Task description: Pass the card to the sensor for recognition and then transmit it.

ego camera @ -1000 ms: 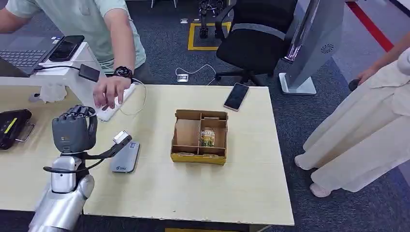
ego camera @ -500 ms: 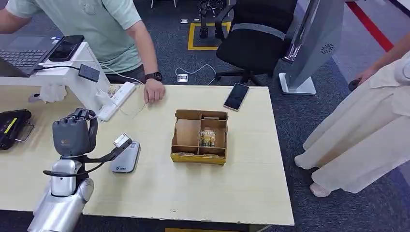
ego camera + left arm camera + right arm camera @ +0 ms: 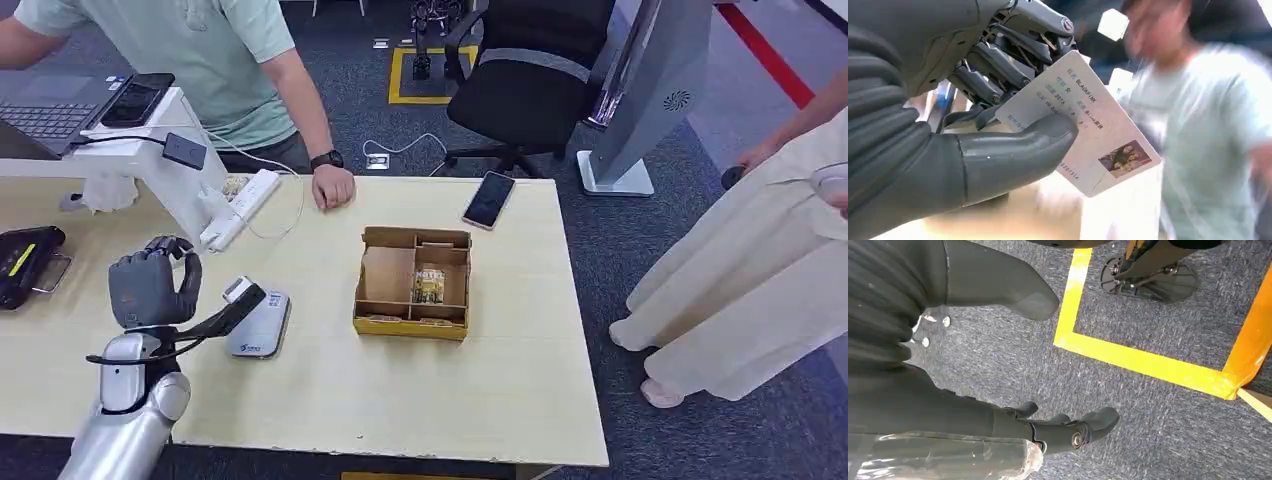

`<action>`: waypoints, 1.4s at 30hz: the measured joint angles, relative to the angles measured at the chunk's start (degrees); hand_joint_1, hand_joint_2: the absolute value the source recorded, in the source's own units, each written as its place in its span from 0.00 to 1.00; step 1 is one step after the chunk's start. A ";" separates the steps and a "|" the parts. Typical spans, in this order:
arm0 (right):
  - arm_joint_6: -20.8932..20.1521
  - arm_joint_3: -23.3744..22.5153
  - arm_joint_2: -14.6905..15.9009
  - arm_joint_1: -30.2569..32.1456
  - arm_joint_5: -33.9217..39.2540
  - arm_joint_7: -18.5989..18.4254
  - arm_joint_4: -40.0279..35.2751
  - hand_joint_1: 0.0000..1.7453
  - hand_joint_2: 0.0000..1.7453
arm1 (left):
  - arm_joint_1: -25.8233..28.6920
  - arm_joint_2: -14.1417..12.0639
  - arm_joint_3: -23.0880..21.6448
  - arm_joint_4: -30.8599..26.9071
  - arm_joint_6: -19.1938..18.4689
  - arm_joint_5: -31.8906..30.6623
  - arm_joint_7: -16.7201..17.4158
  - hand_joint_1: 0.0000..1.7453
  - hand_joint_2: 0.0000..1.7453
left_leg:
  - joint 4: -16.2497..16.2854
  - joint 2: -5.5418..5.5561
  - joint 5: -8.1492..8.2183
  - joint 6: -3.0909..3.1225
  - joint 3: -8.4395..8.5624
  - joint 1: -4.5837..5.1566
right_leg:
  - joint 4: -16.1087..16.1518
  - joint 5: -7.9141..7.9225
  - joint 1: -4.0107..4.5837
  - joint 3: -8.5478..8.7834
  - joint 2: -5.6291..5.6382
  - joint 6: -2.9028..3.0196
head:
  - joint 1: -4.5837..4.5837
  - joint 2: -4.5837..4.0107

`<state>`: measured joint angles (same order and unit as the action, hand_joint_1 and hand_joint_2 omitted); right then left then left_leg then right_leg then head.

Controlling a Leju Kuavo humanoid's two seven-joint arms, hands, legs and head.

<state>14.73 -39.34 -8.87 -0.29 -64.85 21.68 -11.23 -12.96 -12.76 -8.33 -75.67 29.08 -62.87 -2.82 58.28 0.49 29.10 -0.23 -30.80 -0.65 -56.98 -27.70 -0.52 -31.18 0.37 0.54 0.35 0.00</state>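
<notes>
White card (image 3: 1083,125) pinched between left hand (image 3: 152,285) thumb and fingers, held up near the tabletop's (image 3: 330,390) left edge, just beside the grey sensor (image 3: 260,325) lying flat there. Right hand (image 3: 1013,365) hangs over grey carpet (image 3: 1148,440), fingers apart, holding nothing.
</notes>
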 joint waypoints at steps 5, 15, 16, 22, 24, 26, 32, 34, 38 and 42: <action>-0.15 0.00 0.00 0.01 0.00 -0.09 -0.11 0.00 1.00 | 0.73 -0.07 0.13 0.02 -7.26 10.71 -1.09 1.00 1.00 | 0.00 0.00 0.00 0.00 -0.01 0.00 | 0.00 0.00 0.00 0.00 0.00 0.00 | 0.00 0.00; -0.20 -0.07 0.00 0.01 -0.02 -1.05 -0.50 0.00 1.00 | 0.64 0.39 1.97 1.18 -17.26 18.52 2.71 1.00 1.00 | 0.00 0.00 0.00 0.00 0.00 0.00 | 0.00 0.00 0.00 -0.01 0.00 0.00 | 0.00 0.00; -0.22 -0.09 0.00 0.00 -0.04 -1.07 -0.52 0.00 1.00 | 0.60 0.46 2.16 1.35 -17.78 19.19 3.02 1.00 1.00 | 0.00 0.00 0.00 0.00 0.00 0.00 | 0.00 0.00 0.00 -0.01 0.00 0.00 | 0.00 0.00; -0.33 -0.35 -0.02 0.01 -0.09 -1.29 -0.66 0.00 1.00 | 0.58 0.63 2.75 2.01 -19.84 21.32 4.46 1.00 1.00 | 0.00 0.00 0.00 0.00 -0.01 0.00 | 0.01 0.00 0.00 -0.01 0.00 0.00 | 0.02 0.00; -0.33 -0.42 0.00 0.02 -0.11 -1.33 -0.70 0.00 1.00 | 0.53 0.61 2.78 2.19 -20.89 21.93 4.94 1.00 1.00 | 0.00 0.00 0.00 0.00 -0.01 0.01 | 0.00 0.00 0.00 -0.01 0.00 0.00 | 0.02 0.00; -0.31 -0.46 -0.02 0.02 -0.37 -1.42 -0.74 0.00 1.00 | 0.53 0.52 2.78 2.38 -22.13 22.63 5.31 1.00 1.00 | 0.00 0.00 0.00 0.00 -0.01 0.00 | 0.01 0.00 0.00 -0.01 0.00 0.00 | 0.00 0.00; -0.31 -0.79 0.00 0.06 -0.92 -1.33 -0.83 0.00 1.00 | 0.74 -0.26 2.99 2.36 -26.66 28.47 4.74 1.00 1.00 | 0.00 0.00 0.00 0.00 -0.01 0.00 | 0.00 0.00 0.00 -0.01 0.00 0.00 | 0.00 0.00; -0.31 -0.90 0.00 0.11 -0.92 -1.22 -0.85 0.00 1.00 | 0.91 -0.78 3.06 2.23 -27.74 29.81 4.68 1.00 1.00 | 0.00 0.00 0.00 0.00 -0.01 0.00 | 0.00 0.00 0.00 -0.01 0.00 0.00 | 0.00 0.00; -0.31 -1.20 0.00 0.12 -1.01 -1.05 -0.85 0.00 1.00 | 1.68 -1.71 3.45 0.98 -30.52 34.19 3.91 1.00 1.00 | 0.00 0.00 0.00 0.00 -0.01 0.00 | 0.00 0.00 0.00 -0.01 0.00 0.00 | 0.00 0.00; -0.31 -1.38 0.00 0.15 -1.01 -1.03 -0.87 0.00 1.00 | 2.17 -2.32 3.87 0.20 -31.51 35.15 3.87 1.00 1.00 | 0.00 0.00 0.00 0.00 -0.01 0.00 | 0.00 0.00 0.00 -0.01 0.00 0.00 | 0.00 0.00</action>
<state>14.43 -40.72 -8.87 -0.14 -65.86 20.65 -12.11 -10.79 -15.08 -4.46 -75.47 -2.43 -27.71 1.05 58.28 0.49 29.10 -0.23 -30.82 -0.65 -56.98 -27.70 -0.52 -31.19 0.37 0.54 0.35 0.00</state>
